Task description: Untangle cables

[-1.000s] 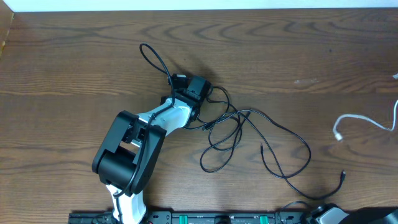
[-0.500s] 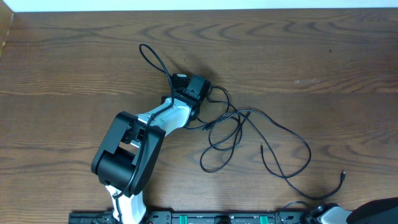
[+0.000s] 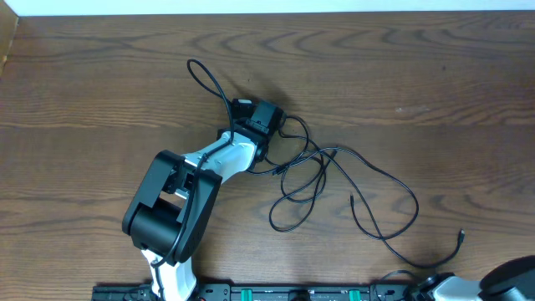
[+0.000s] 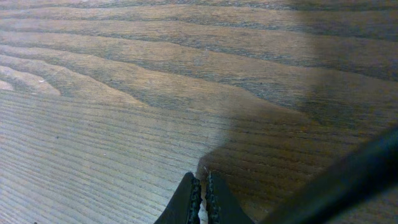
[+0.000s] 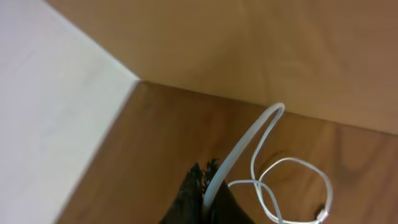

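Note:
Thin black cables lie tangled in loops at the table's middle. One loop runs up left and a plug end lies at the lower right. My left gripper sits over the tangle's upper left. In the left wrist view its jaws are shut, with no cable showing between the tips. My right gripper is shut on the white cable, which curves up and coils below right. The white cable is out of the overhead view.
The wooden table spreads around the tangle. Only a bit of the right arm shows at the bottom right corner of the overhead view. A blurred thick black cable crosses the left wrist view. A pale wall borders the right wrist view.
The white cable at the right edge of the overhead view has gone out of frame. The right arm's shape at the bottom right has shifted. The left arm and black cables have not moved.

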Controlling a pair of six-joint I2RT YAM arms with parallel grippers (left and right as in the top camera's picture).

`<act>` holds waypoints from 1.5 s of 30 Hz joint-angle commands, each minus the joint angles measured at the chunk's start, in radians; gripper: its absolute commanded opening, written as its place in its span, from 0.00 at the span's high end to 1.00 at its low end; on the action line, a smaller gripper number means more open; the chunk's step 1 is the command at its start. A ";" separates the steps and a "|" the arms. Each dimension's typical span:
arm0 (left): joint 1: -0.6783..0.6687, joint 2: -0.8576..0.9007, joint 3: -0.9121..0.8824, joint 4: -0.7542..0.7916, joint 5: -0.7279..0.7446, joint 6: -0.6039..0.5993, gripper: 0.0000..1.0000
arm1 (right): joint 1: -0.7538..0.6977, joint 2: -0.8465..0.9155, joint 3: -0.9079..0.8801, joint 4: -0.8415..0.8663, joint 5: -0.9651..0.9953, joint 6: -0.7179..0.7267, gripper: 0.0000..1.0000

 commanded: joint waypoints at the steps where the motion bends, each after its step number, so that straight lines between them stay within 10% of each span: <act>1: 0.003 -0.002 -0.004 -0.006 0.064 -0.013 0.93 | 0.003 0.076 0.014 -0.006 0.111 -0.040 0.99; 11: 0.003 -0.002 -0.004 -0.007 0.064 -0.013 0.93 | 0.003 0.239 0.014 -0.076 0.149 -0.039 0.99; 16: 0.003 -0.002 -0.004 -0.007 0.064 -0.013 0.92 | 0.003 0.266 0.014 -0.088 0.148 -0.039 0.30; 20: 0.003 -0.002 -0.004 -0.007 0.064 -0.013 0.93 | 0.003 0.266 0.014 -0.091 0.132 -0.021 0.01; 45: 0.003 -0.230 0.003 -0.026 0.117 -0.001 0.93 | 0.206 0.122 0.014 -0.190 -0.253 -0.270 0.01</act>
